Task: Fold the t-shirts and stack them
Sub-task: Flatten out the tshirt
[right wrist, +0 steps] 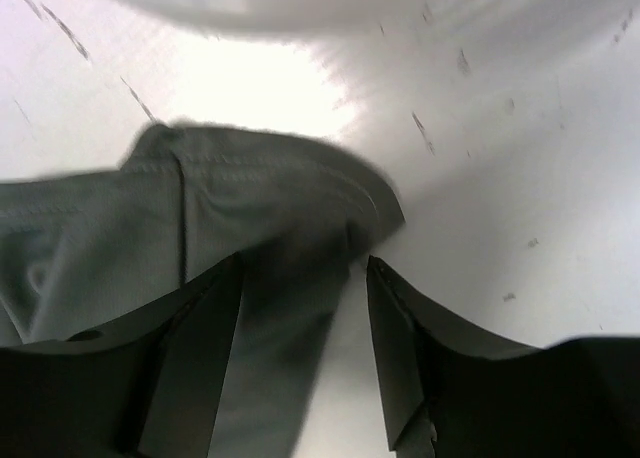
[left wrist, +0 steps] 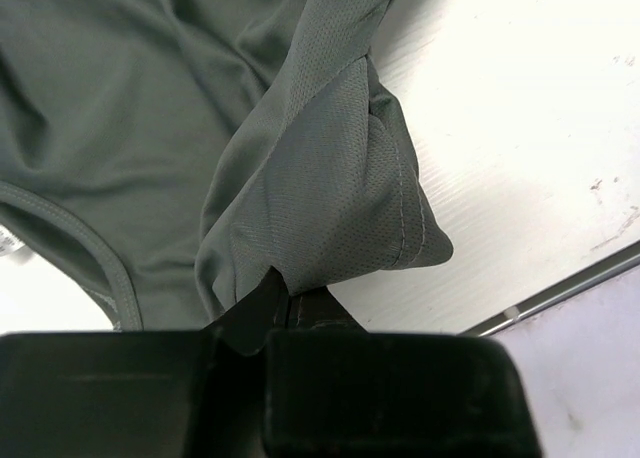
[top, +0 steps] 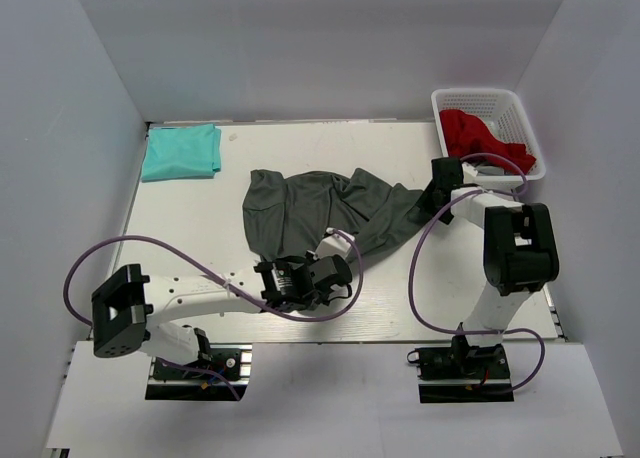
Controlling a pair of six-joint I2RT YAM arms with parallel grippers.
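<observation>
Now, the teal shirt [top: 180, 151] sits folded in the desk's [top: 185, 223] far-left corner. Mid-desk the grey shirt [top: 310, 208] lies crumpled and looks light and floppy. The left gripper [left wrist: 285, 300] is pinched on its near sleeve, and the right gripper [right wrist: 305, 268] is spread wide over its right edge. It's best held at 2 hem corners.

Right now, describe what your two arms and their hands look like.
Both arms have white tubular links between chunky black joint housings. The left arm and right arm each trail a looping purple cable. The left hand and right hand are black, with flat, wedge-shaped fingers. No markings are legible.
</observation>
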